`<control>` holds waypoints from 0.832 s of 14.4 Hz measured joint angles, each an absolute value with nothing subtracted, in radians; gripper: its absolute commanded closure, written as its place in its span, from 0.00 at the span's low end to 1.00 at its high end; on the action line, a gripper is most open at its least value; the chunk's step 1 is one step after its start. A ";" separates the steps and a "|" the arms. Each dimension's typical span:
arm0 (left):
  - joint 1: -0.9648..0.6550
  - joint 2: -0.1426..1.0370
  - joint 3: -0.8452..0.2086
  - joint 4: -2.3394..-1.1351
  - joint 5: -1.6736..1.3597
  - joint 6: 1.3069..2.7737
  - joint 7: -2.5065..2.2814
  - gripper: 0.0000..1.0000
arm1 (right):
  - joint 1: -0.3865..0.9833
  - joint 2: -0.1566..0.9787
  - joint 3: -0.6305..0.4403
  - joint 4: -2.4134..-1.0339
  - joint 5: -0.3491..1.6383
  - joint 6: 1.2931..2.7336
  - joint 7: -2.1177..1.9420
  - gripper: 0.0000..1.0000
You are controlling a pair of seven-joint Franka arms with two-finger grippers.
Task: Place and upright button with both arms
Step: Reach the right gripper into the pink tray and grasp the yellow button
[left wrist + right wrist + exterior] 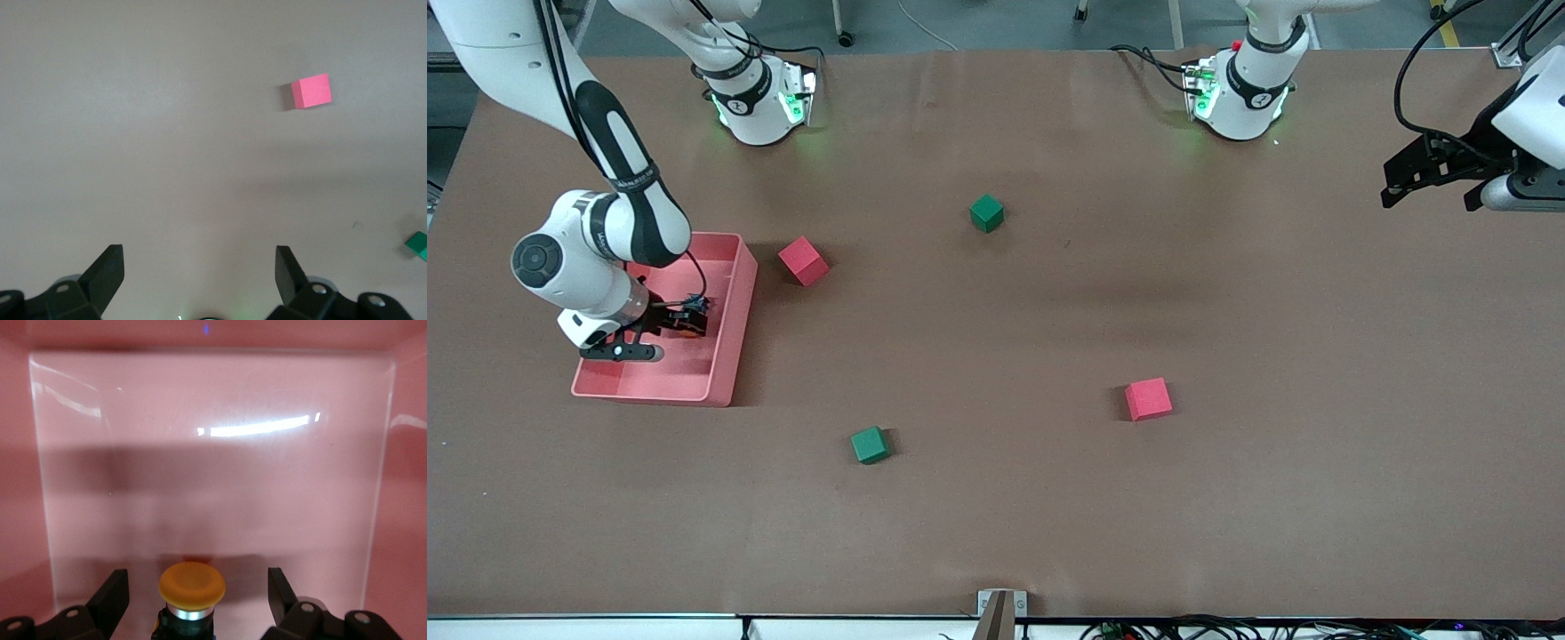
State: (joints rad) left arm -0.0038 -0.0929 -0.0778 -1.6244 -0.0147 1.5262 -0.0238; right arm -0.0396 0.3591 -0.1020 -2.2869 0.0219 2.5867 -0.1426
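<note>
The button (191, 583), with a round orange cap on a black body, lies inside the pink tray (734, 338). It sits between the fingers of my right gripper (197, 577), cap pointing up toward the wrist. The jaws are open, with a gap on each side of the cap. In the front view the right gripper (685, 322) reaches down into the tray and the button (687, 331) barely shows under it. My left gripper (1392, 188) waits open and empty in the air at the left arm's end of the table. The left wrist view shows only bare table between its jaws (199, 251).
Two red cubes (803, 260) (1148, 398) and two green cubes (987, 212) (870, 444) lie scattered on the brown table. The left wrist view catches one red cube (311, 91) and a green cube (418, 244). Tray walls (20, 453) close round the right gripper.
</note>
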 measured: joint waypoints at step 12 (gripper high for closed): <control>-0.003 -0.093 -0.078 -1.628 -0.015 1.558 -0.020 0.00 | -0.040 0.382 -0.083 -2.283 0.022 2.610 -0.142 0.97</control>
State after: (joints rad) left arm -0.0034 -0.0926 -0.0783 -1.6276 -0.0146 1.5584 -0.0200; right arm -0.0397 0.3817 -0.0825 -2.2825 0.0222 2.6100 -0.1421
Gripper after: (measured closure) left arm 0.000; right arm 0.581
